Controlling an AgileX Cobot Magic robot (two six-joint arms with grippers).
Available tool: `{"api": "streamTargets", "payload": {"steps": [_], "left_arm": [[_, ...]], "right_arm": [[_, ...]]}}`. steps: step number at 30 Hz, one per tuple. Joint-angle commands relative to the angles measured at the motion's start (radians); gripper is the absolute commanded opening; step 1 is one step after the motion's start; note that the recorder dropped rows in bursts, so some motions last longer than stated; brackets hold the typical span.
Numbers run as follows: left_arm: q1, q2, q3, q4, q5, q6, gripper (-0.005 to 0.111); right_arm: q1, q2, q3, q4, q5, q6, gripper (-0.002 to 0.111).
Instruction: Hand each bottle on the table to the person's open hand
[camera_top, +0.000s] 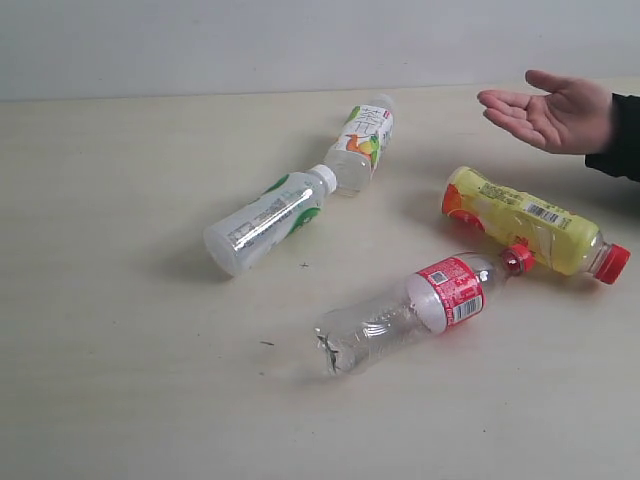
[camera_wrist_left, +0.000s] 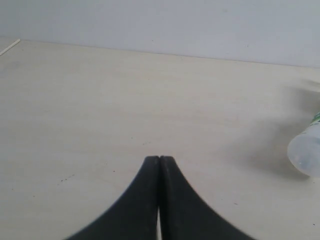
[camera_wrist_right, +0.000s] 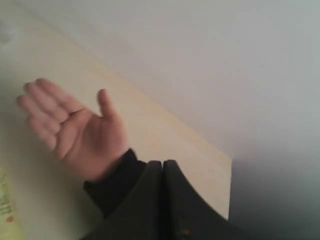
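Note:
Several bottles lie on their sides on the pale beige table (camera_top: 110, 330): a clear one with a green and white label (camera_top: 268, 218), a second clear one with a fruit label (camera_top: 362, 143), a yellow one with a red cap (camera_top: 535, 221), and a crushed clear one with a red label (camera_top: 412, 311). The person's open hand (camera_top: 545, 112) hovers palm up at the far right, also seen as the hand (camera_wrist_right: 75, 130) in the right wrist view. Neither gripper shows in the exterior view. My left gripper (camera_wrist_left: 159, 159) is shut and empty over bare table. My right gripper (camera_wrist_right: 163, 163) is shut and empty, near the dark sleeve (camera_wrist_right: 112, 185).
A clear bottle's base (camera_wrist_left: 306, 150) shows at the edge of the left wrist view. A yellow bottle's edge (camera_wrist_right: 7, 210) is in the right wrist view. The table's far edge meets a grey wall (camera_top: 250, 45). The table's end (camera_wrist_right: 220, 180) drops off past the hand.

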Motion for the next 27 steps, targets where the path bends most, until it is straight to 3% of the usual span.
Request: {"api": "streamTargets", "payload": {"steps": [1,9,14,23,27], "left_arm": [[-0.001,-0.006,0.003,0.002,-0.007,-0.001,0.000],[-0.001,-0.006,0.003,0.002,-0.007,-0.001,0.000],[-0.001,-0.006,0.003,0.002,-0.007,-0.001,0.000],[-0.001,-0.006,0.003,0.002,-0.007,-0.001,0.000],[-0.001,-0.006,0.003,0.002,-0.007,-0.001,0.000]], "right_arm": [[0.109,0.033,-0.010,0.054,0.105,-0.198,0.000],[0.276,0.102,-0.010,0.061,0.415,-0.422,0.000],[0.349,0.157,-0.010,0.187,0.583,-0.668,0.000],[0.506,0.287,-0.012,0.285,0.585,-0.726,0.001],[0.590,0.336,-0.012,0.285,0.533,-0.728,0.018]]}}
